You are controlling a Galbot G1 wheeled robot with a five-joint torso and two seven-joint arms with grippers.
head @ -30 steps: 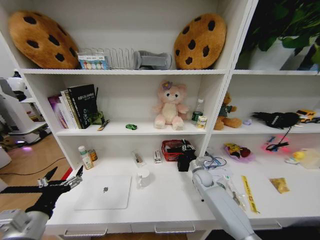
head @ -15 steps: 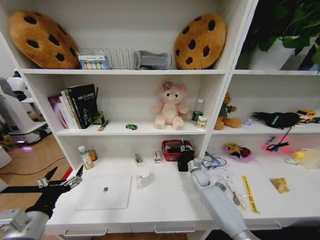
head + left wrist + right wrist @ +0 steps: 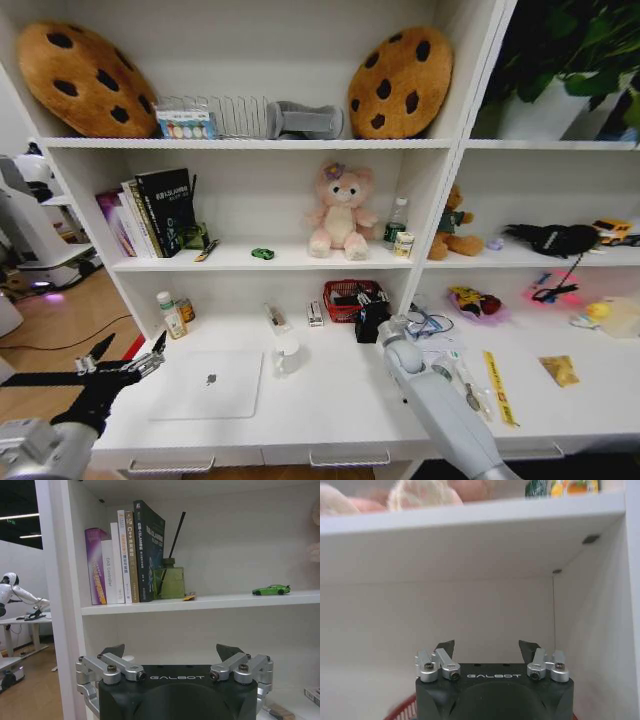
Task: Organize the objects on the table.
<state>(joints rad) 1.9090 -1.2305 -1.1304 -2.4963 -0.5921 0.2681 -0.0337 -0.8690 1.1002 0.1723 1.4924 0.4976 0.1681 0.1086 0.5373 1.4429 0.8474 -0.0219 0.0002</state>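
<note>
A closed silver laptop (image 3: 210, 383) lies on the white table (image 3: 330, 392) at the front left. My left gripper (image 3: 130, 352) hovers open just left of it, off the table's end; in the left wrist view its fingers (image 3: 171, 652) are spread with nothing between them. My right gripper (image 3: 366, 299) is open at the right rim of a red basket (image 3: 343, 296) at the back of the table, and its empty fingers (image 3: 487, 647) face the back wall. A green toy car (image 3: 262, 253) (image 3: 271, 589) sits on the shelf above. A white-capped bottle (image 3: 170, 315) stands at the back left.
A small white cup (image 3: 287, 355) stands right of the laptop. Pens (image 3: 468, 385), a yellow ruler (image 3: 497, 386) and cables lie on the table's right part. Books (image 3: 125, 560) and a green diffuser bottle (image 3: 169, 580) stand on the shelf, with a pink plush (image 3: 338, 212) further along.
My right gripper has crept a little farther back, toward the red basket. The left gripper has not moved.
</note>
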